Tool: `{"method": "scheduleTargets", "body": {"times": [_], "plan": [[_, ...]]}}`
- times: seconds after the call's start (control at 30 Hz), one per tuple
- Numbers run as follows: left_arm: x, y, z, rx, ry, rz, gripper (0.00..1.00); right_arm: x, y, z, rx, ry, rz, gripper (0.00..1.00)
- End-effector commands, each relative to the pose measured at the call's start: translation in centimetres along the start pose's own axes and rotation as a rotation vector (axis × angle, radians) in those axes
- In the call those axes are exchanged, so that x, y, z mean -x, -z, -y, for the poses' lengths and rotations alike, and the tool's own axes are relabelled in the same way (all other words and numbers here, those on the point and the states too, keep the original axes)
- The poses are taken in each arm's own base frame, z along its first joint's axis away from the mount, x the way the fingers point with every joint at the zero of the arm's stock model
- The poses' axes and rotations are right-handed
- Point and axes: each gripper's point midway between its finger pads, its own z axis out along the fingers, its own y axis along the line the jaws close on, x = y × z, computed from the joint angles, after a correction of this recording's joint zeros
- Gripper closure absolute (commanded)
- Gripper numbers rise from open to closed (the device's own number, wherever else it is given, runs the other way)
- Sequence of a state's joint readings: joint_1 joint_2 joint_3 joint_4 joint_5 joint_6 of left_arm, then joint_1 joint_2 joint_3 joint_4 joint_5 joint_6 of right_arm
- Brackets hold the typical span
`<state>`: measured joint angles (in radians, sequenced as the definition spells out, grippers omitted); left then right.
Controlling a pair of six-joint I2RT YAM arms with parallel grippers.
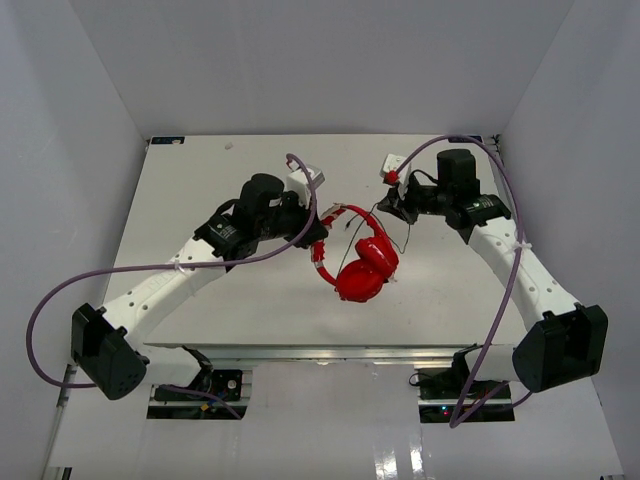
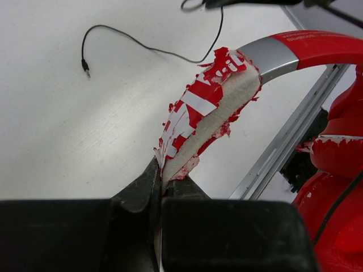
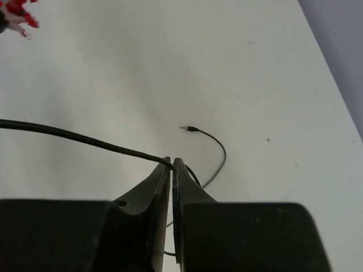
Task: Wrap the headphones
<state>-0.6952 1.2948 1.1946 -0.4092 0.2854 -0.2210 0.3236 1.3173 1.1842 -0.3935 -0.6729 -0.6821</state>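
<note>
Cable (image 3: 68, 135) pinched in right gripper (image 3: 172, 164) runs off-frame toward headphones (image 1: 360, 275).

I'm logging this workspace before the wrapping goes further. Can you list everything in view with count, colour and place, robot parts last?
headphones: one, bright red with flaking headband padding, mid-table between the two arms.
cable: one, thin and black, runs from the headphones side to the right gripper.
plug: one, black with a metal tip, lying loose on the table at the cable's end.
table: one, white, under everything.
purple cables: two, purple, one looping along each arm.
arms: two, white and black, bases at the near edge.
left gripper: one, black, shut on the headphones' headband padding.
right gripper: one, black, shut on the cable.
</note>
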Motion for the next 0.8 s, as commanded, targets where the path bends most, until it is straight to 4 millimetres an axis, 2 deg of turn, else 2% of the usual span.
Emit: {"method": "scheduleTargets", "body": {"times": [0.0,0.13,0.2,0.3,0.4,0.5,0.6,0.7,0.77], "plan": [[9.2,4.3,3.8,-0.065,-0.009,0.229,1.0,2.8,-0.1,-4.9,0.284,-0.081,0.203,0.92],[12.3,5.3,4.7,-0.057,-0.006,0.272,1.0,3.6,-0.1,-5.9,0.365,-0.104,0.264,0.92],[12.7,5.0,4.9,-0.053,0.001,0.265,1.0,3.7,-0.3,-6.0,0.38,-0.117,0.276,0.87],[13.0,4.5,5.4,-0.065,0.007,0.258,1.0,3.9,-0.6,-5.8,0.392,-0.126,0.296,0.71],[13.2,4.1,5.7,-0.071,0.017,0.253,1.0,4.1,-0.9,-5.8,0.404,-0.154,0.322,0.5],[14.4,4.4,6.1,-0.073,0.019,0.281,1.0,4.4,-1.3,-5.6,0.399,-0.185,0.347,0.38],[15.7,5.0,6.2,-0.06,0.02,0.315,1.0,3.6,-2.0,-5.3,0.372,-0.196,0.342,0.35],[17.1,5.7,5.9,-0.019,0.022,0.354,1.0,2.0,-2.5,-6.0,0.38,-0.218,0.324,0.35],[18.3,6.4,5.3,0.027,0.044,0.396,1.0,0.5,-2.7,-7.2,0.406,-0.249,0.312,0.36]]}}
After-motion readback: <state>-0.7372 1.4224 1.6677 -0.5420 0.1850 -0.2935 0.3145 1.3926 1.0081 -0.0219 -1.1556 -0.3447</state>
